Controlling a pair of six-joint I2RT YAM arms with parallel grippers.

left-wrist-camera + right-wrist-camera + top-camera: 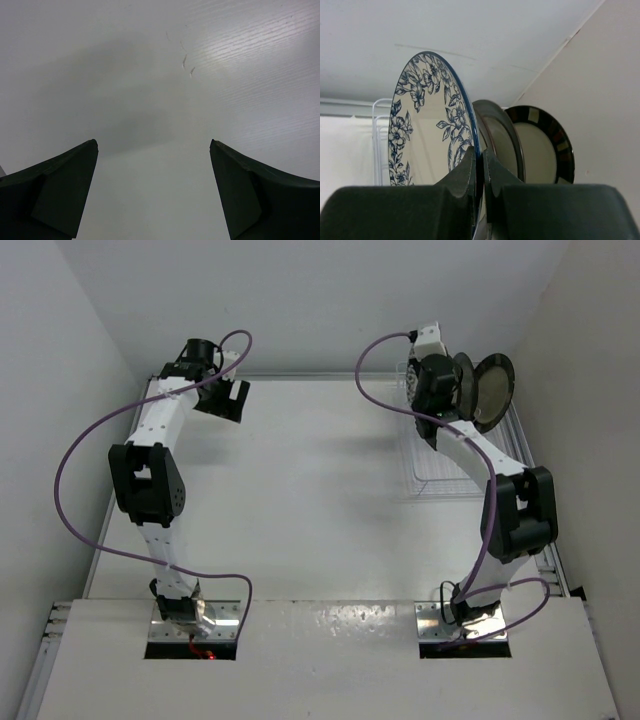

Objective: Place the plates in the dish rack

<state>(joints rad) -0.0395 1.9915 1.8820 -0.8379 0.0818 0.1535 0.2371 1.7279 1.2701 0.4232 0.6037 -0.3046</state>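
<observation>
– At the far right of the table (320, 490), what was the right gripper (480, 167) doing?

– It was clenched on the blue floral plate (427, 130), with one finger pressed to each face near the rim. The plate stood upright on its edge.

– And where was that plate against the dish rack (445, 475)?

– Over the rack's far end. The wrist view showed white rack wires just to the left of the plate and behind it. Its lower edge was hidden by the fingers, so I could not tell whether it sat in a slot.

– Were other plates there?

– Three, all upright, just behind the floral one. A brown-edged plate stood next to it, then a grey-rimmed one, then the striped-rim plate (545, 150), nearest the right wall. Their lower edges were hidden too.

– And the left gripper (154, 190)?

– Released. Its fingers stood wide apart, with only plain white surface showing between them. From above it hung over the table's far left, well apart from the rack and the plates.
</observation>
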